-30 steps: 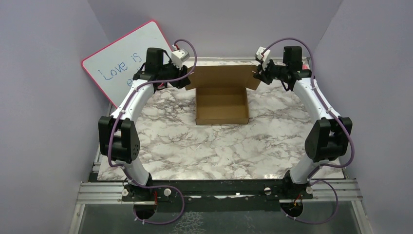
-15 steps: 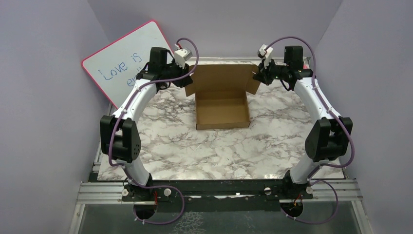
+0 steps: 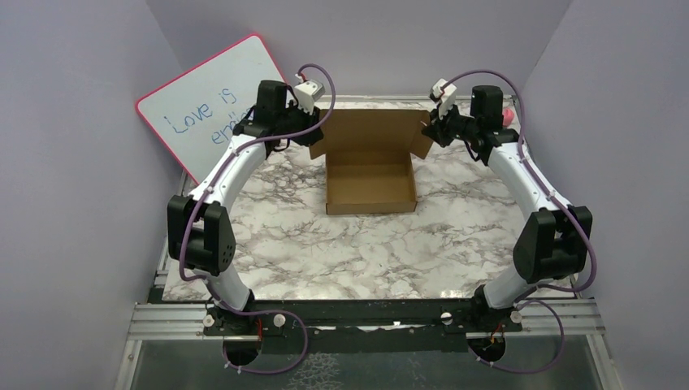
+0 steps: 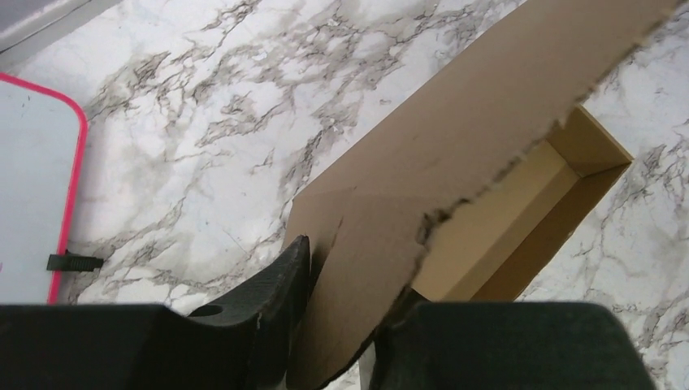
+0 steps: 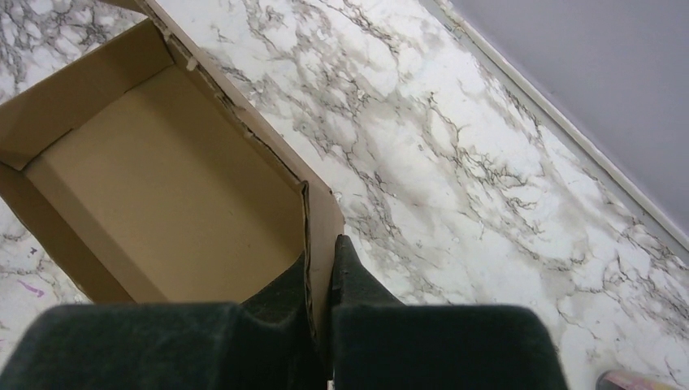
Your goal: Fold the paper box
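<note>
The paper box [image 3: 370, 184], brown cardboard, sits at the table's back centre with its shallow tray open and its lid [image 3: 370, 128] standing up behind it. My left gripper [image 3: 318, 135] is slightly open around the lid's left side flap [image 4: 382, 244]; the card runs slanted between both fingers in the left wrist view, where that gripper [image 4: 357, 284] fills the bottom edge. My right gripper [image 3: 427, 130] is shut on the lid's right side flap [image 5: 323, 213]. In the right wrist view that gripper [image 5: 321, 256] pinches the thin card edge, with the tray's inside [image 5: 162, 203] to its left.
A pink-framed whiteboard [image 3: 213, 106] leans against the left wall, close behind my left arm, and its corner [image 4: 32, 187] appears in the left wrist view. A small pink object [image 3: 509, 116] lies at the back right by the wall. Purple walls enclose the marble table [image 3: 357, 252].
My left gripper has partly closed around the lid's left flap and moved slightly right. The lid stands a little more upright, and the right arm's elbow has swung outward.
</note>
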`<state>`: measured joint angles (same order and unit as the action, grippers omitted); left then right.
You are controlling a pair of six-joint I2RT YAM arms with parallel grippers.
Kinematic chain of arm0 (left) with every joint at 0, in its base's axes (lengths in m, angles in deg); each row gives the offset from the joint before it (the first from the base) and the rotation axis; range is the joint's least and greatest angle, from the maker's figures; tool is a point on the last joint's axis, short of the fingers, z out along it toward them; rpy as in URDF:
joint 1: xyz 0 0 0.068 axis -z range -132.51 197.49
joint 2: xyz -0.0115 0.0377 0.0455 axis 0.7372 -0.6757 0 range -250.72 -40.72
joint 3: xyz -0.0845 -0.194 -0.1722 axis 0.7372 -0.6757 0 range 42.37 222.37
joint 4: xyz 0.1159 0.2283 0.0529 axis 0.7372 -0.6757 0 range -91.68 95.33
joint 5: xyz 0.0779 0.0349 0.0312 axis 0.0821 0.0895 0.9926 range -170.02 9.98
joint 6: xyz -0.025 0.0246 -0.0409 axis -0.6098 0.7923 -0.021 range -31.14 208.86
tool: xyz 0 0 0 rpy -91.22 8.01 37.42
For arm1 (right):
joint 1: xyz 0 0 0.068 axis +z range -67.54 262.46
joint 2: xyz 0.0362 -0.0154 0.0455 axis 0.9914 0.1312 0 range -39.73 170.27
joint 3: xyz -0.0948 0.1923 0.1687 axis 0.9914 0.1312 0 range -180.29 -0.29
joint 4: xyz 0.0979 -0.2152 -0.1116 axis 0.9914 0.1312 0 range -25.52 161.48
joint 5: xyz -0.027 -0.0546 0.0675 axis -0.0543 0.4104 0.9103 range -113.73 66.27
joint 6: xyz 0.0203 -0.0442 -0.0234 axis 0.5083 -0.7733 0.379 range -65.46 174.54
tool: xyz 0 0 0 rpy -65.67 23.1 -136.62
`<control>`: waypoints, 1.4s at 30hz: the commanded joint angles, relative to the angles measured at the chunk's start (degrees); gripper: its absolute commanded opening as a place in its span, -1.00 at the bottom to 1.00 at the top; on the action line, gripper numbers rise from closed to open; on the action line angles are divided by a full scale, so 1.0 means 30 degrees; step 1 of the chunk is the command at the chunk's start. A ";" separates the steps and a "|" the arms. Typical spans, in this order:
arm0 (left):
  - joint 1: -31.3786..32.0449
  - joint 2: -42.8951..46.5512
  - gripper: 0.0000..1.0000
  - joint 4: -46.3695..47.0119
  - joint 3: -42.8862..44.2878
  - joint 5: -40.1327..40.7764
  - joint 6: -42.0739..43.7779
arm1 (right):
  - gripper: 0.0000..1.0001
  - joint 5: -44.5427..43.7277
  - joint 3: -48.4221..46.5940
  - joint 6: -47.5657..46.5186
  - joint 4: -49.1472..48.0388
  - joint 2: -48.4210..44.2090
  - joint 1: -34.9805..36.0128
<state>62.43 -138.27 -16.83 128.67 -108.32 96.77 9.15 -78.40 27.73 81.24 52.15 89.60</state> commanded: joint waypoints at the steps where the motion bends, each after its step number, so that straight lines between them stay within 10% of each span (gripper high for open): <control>1: 0.0156 0.1300 -0.42 -0.0258 -0.0583 0.2418 0.0636 | -0.98 -0.0086 0.0823 -0.0421 -0.0797 -0.0721 0.0178; 16: -0.0806 0.2016 0.47 -0.0847 -0.0133 0.0931 0.6580 | -0.98 0.1167 0.0195 -0.2021 0.0977 -0.0450 0.0170; 42: -0.0603 -0.0235 -0.09 -0.2220 0.1744 -0.2858 0.8152 | -0.98 0.1593 0.0078 -0.2050 0.1006 -0.0360 0.0157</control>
<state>60.09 -137.95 -21.68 131.69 -114.20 119.82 11.99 -76.85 21.75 81.98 51.01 89.66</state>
